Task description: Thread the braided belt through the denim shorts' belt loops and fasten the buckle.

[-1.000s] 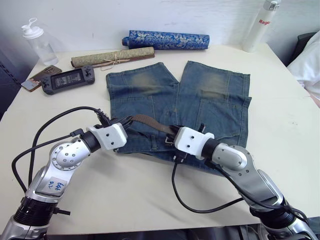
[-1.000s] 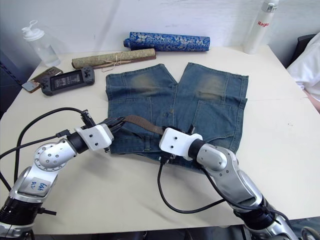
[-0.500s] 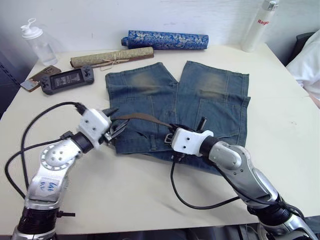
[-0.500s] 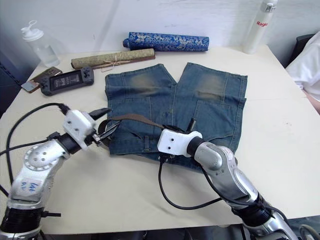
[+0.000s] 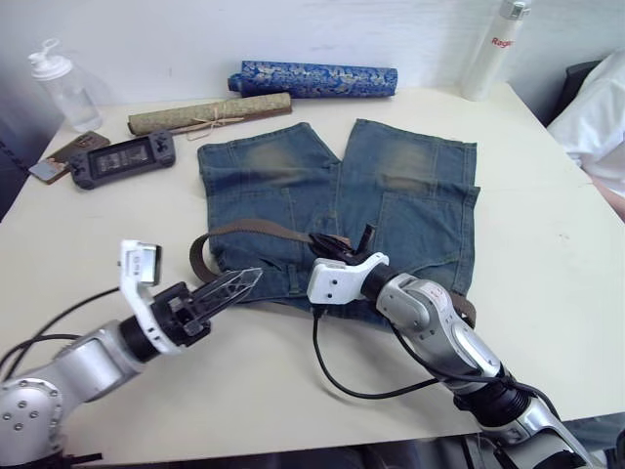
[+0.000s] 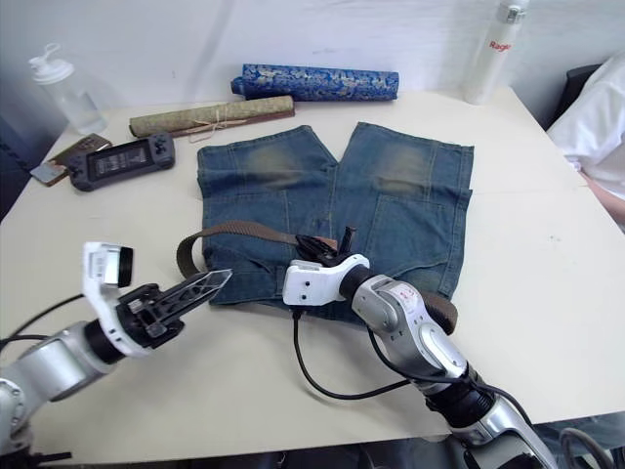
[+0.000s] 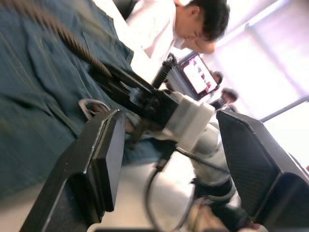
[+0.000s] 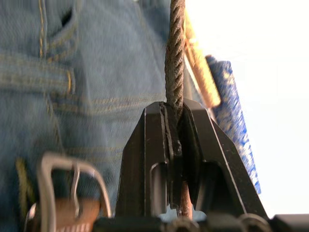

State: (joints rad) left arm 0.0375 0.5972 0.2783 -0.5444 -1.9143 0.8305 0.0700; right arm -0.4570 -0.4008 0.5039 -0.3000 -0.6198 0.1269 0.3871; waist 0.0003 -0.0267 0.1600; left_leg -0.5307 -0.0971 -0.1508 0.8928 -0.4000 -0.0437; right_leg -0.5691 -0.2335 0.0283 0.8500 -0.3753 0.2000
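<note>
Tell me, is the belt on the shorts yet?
Partly. The braided belt already lies along the waistband of the denim shorts, curling past its edge on the robot's left. Whether it runs through any loop isn't clear. The right pincer is shut on the belt, beside the silver buckle. The left pincer is open, off the shorts. Fastening the buckle is left.

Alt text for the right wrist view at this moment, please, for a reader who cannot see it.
The right gripper is clamped on the braided belt, its two black fingers pinching the brown woven strap edge-on above the denim shorts. A silver buckle lies on the denim beside the fingers.
</note>
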